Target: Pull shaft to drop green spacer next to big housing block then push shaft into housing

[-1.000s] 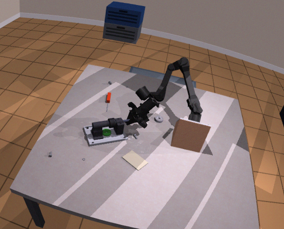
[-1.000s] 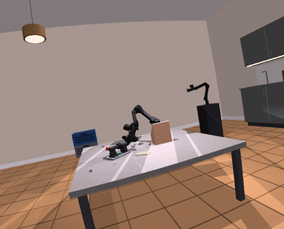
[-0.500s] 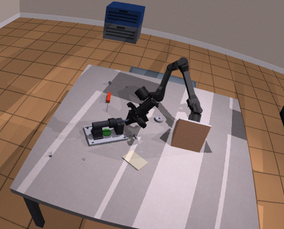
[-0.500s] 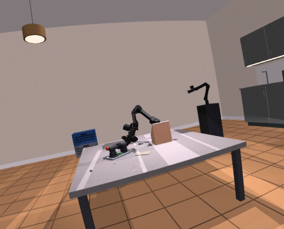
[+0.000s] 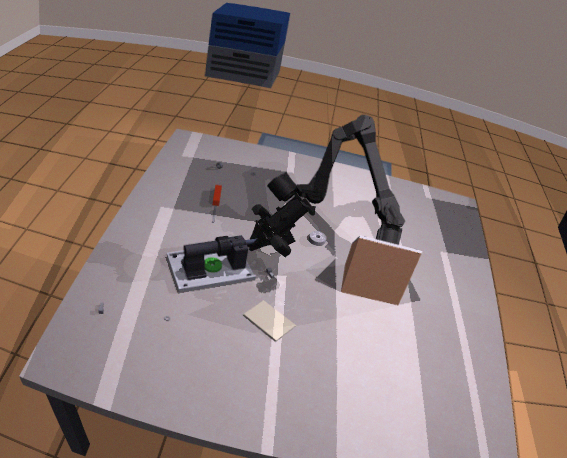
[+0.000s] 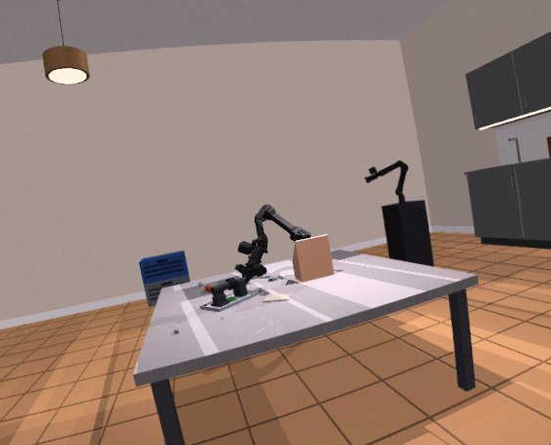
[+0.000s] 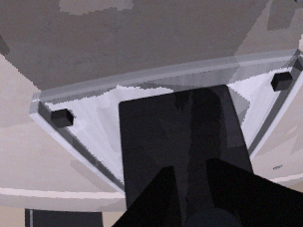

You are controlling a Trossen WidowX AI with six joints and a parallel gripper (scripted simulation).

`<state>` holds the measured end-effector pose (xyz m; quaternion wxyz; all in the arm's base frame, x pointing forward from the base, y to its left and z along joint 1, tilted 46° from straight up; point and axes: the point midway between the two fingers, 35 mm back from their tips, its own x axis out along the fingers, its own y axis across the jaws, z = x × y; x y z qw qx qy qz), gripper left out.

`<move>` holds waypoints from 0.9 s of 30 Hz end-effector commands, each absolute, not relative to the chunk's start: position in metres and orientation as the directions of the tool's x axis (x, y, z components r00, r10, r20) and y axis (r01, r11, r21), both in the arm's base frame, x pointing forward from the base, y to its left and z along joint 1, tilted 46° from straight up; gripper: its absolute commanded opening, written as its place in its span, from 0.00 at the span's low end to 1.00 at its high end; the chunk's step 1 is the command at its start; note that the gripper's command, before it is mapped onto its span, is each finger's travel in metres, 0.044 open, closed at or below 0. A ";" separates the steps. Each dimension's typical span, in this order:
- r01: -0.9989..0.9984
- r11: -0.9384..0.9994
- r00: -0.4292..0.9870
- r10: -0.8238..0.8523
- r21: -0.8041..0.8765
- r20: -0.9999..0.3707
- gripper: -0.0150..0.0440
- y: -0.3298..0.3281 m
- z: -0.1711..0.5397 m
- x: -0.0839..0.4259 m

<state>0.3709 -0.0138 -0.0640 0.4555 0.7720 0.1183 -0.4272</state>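
Observation:
The green spacer [image 5: 213, 269] [image 6: 230, 298] lies flat on the pale base plate [image 5: 218, 284] [image 6: 207, 306], below the dark cylinder [image 5: 201, 248] that spans from the big housing block [image 5: 194, 265] to the smaller support block [image 5: 237, 256]. No other spacer lies loose on the plate. My gripper [image 5: 253, 242] [image 7: 190, 173] is shut on the shaft's outer end, close beside the support block. A short blue-grey piece of shaft [image 5: 249, 242] shows between block and fingers. How deep the shaft sits inside the housing is hidden.
A tan box [image 5: 380, 272] [image 6: 314, 258] stands near the arm's base. A silver disc [image 5: 317, 241] lies to the right of the gripper, a small metal part [image 5: 269, 272] beside the plate, a cream card [image 5: 267, 320] in front, and a red-handled tool [image 5: 217, 195] behind.

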 end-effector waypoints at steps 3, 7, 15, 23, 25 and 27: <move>0.569 -0.559 0.610 -0.204 0.603 -0.766 0.25 -0.012 -0.064 0.374; 0.569 -0.559 0.610 -0.204 0.603 -0.766 0.25 -0.011 -0.065 0.375; 0.569 -0.559 0.610 -0.204 0.603 -0.765 0.25 -0.010 -0.066 0.377; 0.569 -0.559 0.610 -0.204 0.603 -0.765 0.25 -0.009 -0.067 0.379; 0.569 -0.559 0.610 -0.204 0.603 -0.765 0.25 -0.009 -0.067 0.380; 0.569 -0.559 0.610 -0.204 0.603 -0.765 0.25 -0.009 -0.067 0.380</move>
